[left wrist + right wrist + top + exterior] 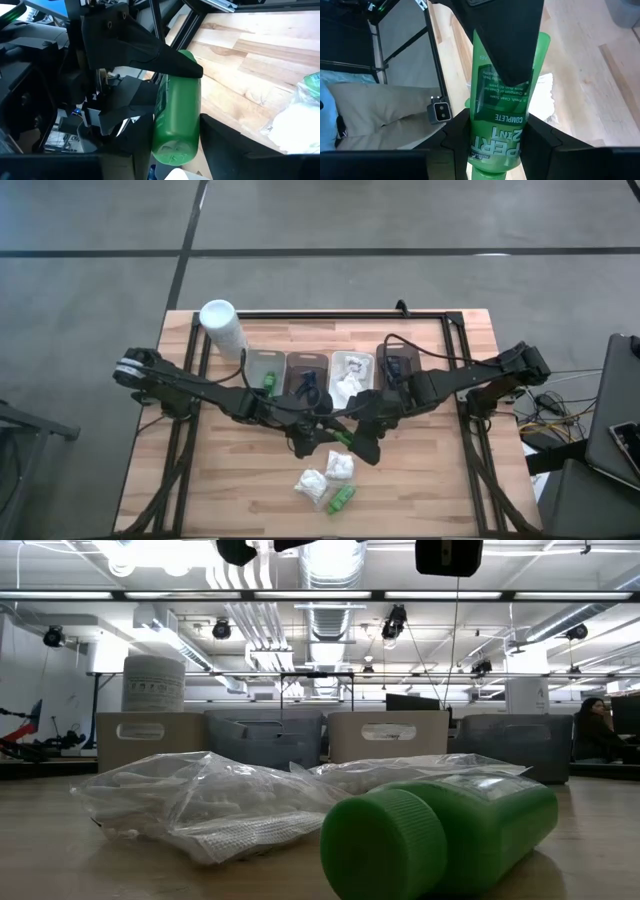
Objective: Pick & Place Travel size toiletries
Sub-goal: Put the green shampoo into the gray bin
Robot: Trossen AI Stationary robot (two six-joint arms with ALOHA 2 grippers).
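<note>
Right gripper: I see my right gripper [502,125] clamped across a green squeeze tube [505,100], cap end towards the wrist, raised off the wood near mid-table.
Left gripper: my left gripper [192,97] has its two fingers standing either side of that same tube [175,120]; I cannot tell whether they are pressing it yet.
Why held so: I judge this to be a hand-over in mid-air, the right holding steady so the left can take a grip.
Loose items: on the table [440,480], nearer the front edge, lie two bagged white puffs [312,482] and a green bottle [341,498].
Trays: a row of trays [300,365] sits beyond the arms, beside a white cylinder [222,325].
View difference: only the wrist views show the tube well; from above the arms hide most of it. The low view alone shows the bottle's ribbed cap [385,845] touching the bags.
</note>
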